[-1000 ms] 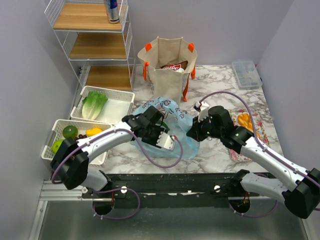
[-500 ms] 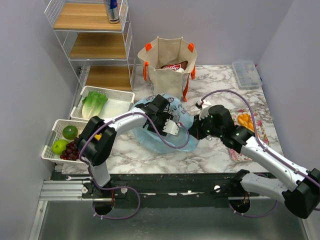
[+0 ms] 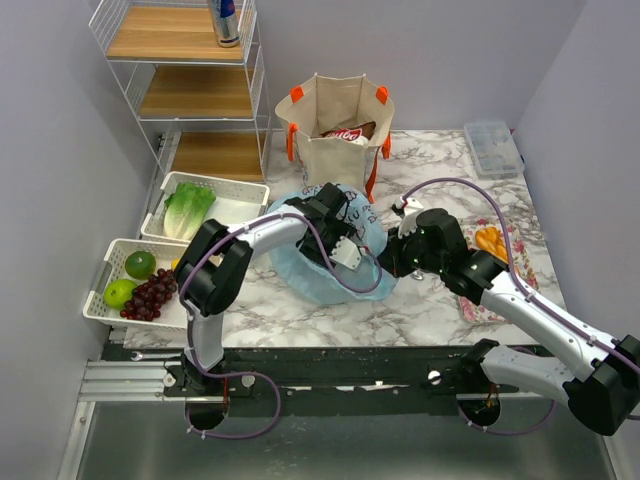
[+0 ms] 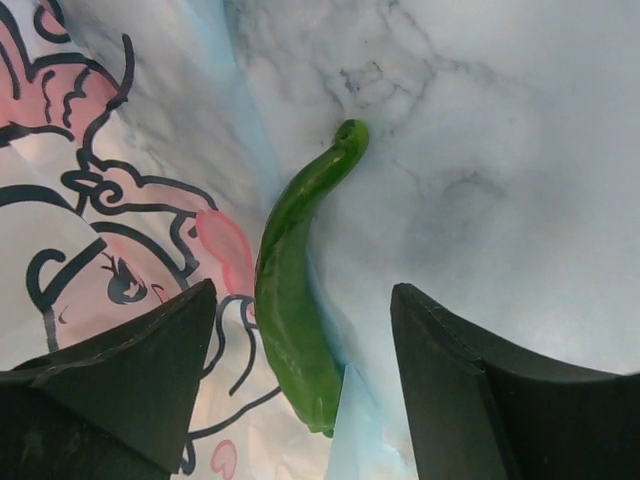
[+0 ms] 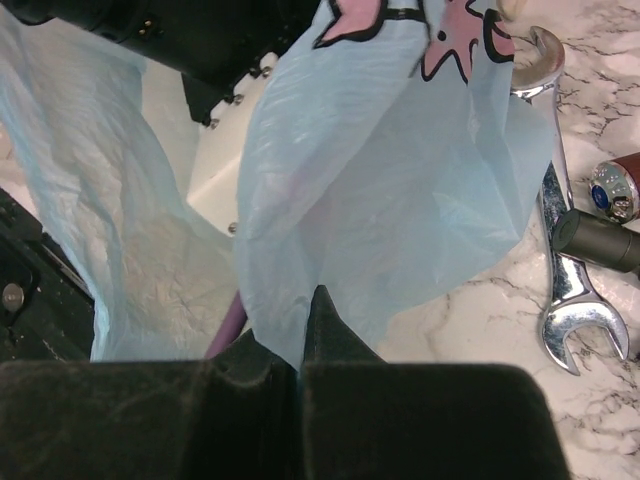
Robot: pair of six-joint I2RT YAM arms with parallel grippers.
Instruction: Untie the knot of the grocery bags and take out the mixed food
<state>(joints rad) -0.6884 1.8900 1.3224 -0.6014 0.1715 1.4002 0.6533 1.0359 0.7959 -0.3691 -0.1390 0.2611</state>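
Observation:
The light-blue plastic bag (image 3: 325,270) lies mid-table, and its cartoon print covers the left part of the left wrist view (image 4: 100,230). My left gripper (image 3: 336,220) reaches into the bag. In its wrist view it (image 4: 300,400) is open, and a green cucumber (image 4: 295,290) lies between and just beyond the fingers, touching neither. My right gripper (image 3: 386,262) is shut on the bag's right edge; the wrist view shows it (image 5: 300,350) pinching the plastic (image 5: 380,200). The beige canvas tote (image 3: 335,150) stands behind with a red snack packet (image 3: 345,133) inside.
White baskets at the left hold lettuce (image 3: 185,208), grapes (image 3: 150,295) and green fruits (image 3: 140,263). A can (image 3: 225,20) stands on the wire shelf. An orange fruit (image 3: 490,240) lies on a cloth at the right. A wrench (image 5: 560,250) lies beside the bag.
My left gripper has moved from the bag's near side down and back into the bag. The bag has spread rounder. My right gripper has stayed shut on the bag's edge.

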